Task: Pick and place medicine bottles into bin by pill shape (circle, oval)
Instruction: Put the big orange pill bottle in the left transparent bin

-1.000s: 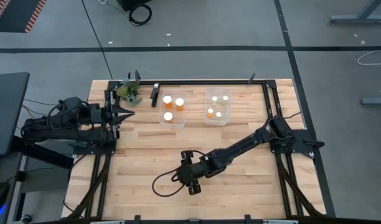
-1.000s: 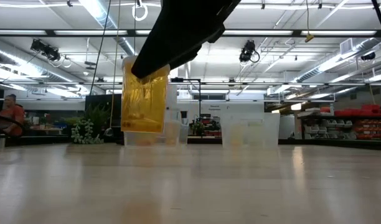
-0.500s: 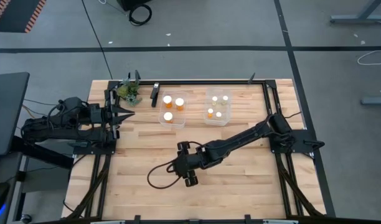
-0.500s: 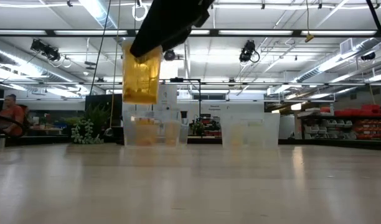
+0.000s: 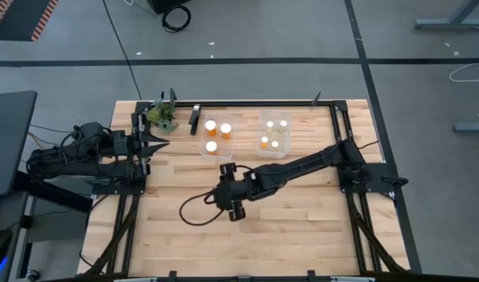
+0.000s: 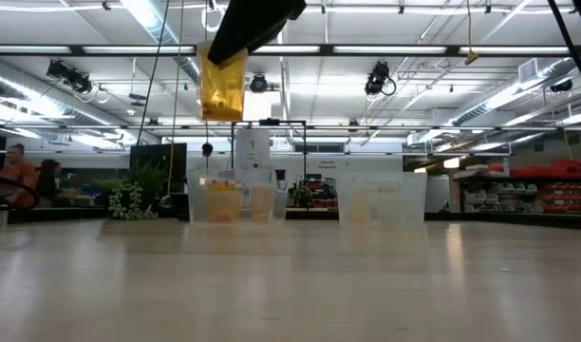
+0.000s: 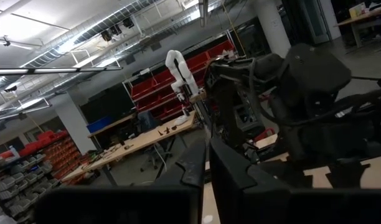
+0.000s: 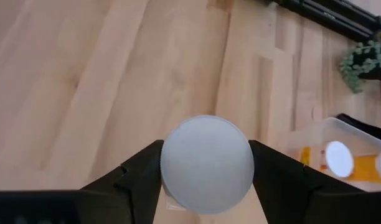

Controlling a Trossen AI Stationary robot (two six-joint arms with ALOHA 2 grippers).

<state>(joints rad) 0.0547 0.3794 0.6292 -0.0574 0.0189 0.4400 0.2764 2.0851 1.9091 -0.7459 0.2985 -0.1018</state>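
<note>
My right gripper (image 5: 228, 193) hangs over the middle of the table, near of the two bins, shut on an orange medicine bottle (image 6: 222, 87) with a round white cap (image 8: 206, 163). The left clear bin (image 5: 216, 138) holds three orange bottles with white caps. The right clear bin (image 5: 273, 135) holds several smaller bottles. My left gripper (image 5: 160, 142) is parked at the table's left edge, shut and empty. My right gripper pinches the bottle between its two fingers (image 8: 138, 177) at its top end, on either side of the white cap (image 8: 172, 155). The fingers come from above, pointing down. The orange body (image 6: 222, 95) hangs below them, nearly upright and lifted well clear of the table.
A small green plant (image 5: 161, 116) and a dark object (image 5: 194, 119) stand at the far left, beside the left bin. A dark cable loop (image 5: 194, 213) hangs from my right arm over the wood. Bare wood lies near and right of the gripper.
My right gripper has gone toward the table's left and far edges, toward the left bin, and has risen. The orange bottle has gone with it, still hanging upright and higher above the table than before.
</note>
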